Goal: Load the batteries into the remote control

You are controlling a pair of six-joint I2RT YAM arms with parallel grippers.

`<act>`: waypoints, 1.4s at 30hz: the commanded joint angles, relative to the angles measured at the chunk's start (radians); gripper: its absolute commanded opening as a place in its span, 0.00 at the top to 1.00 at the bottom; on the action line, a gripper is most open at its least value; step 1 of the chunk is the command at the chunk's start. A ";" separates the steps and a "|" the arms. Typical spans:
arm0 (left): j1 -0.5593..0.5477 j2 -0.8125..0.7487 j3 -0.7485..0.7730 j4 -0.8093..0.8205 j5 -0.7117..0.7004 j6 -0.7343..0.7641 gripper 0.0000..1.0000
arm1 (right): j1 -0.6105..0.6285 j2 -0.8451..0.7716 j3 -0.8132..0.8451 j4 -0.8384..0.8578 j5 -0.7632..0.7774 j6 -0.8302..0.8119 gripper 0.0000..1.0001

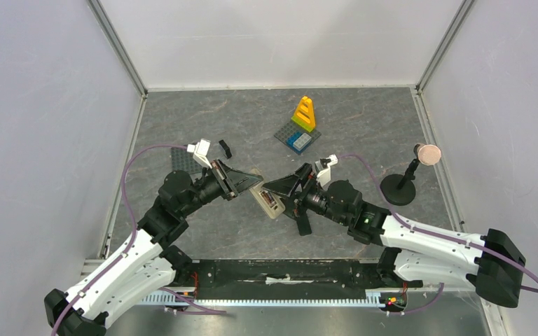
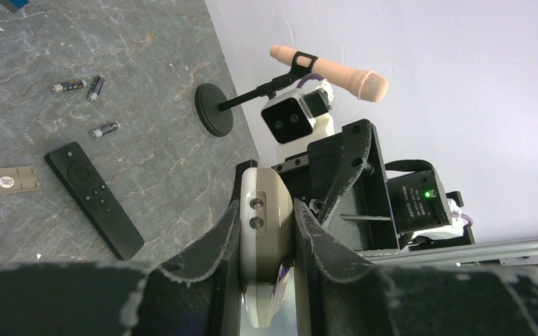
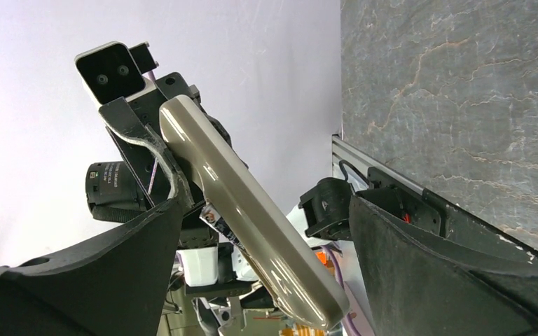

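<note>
My left gripper (image 1: 242,183) is shut on one end of the tan-grey remote control (image 1: 266,199) and holds it above the table centre. In the left wrist view the remote (image 2: 266,224) is clamped between both fingers. My right gripper (image 1: 288,192) is open, with its jaws on either side of the remote's free end (image 3: 252,224); I see no firm contact. Three batteries (image 2: 96,87) lie loose on the table in the left wrist view, and are hidden in the top view. A flat tan cover (image 2: 3,182) lies on the table near them.
A black remote (image 2: 94,199) lies on the table near the batteries. A microphone on a round stand (image 1: 403,185) is at the right. A yellow brick tower (image 1: 304,112) on a grey plate (image 1: 287,133) is at the back. A grey studded plate (image 1: 181,157) and a small black piece (image 1: 225,148) are at the left.
</note>
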State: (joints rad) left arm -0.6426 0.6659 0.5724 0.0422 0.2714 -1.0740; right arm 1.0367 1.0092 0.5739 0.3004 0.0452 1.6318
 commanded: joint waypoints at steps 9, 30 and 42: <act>0.002 0.014 0.028 0.068 0.043 0.048 0.98 | -0.012 0.021 -0.039 0.112 -0.078 0.038 0.19; 0.003 0.028 0.054 0.057 0.017 -0.021 0.98 | -0.021 0.033 -0.085 0.189 -0.138 0.049 0.46; 0.003 0.037 0.075 0.009 0.003 -0.021 0.98 | -0.031 0.010 -0.091 0.223 -0.132 0.024 0.20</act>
State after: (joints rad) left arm -0.6407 0.7021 0.6006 0.0322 0.2806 -1.1019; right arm 1.0103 1.0317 0.4885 0.4755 -0.0772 1.6726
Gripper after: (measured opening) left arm 0.317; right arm 0.729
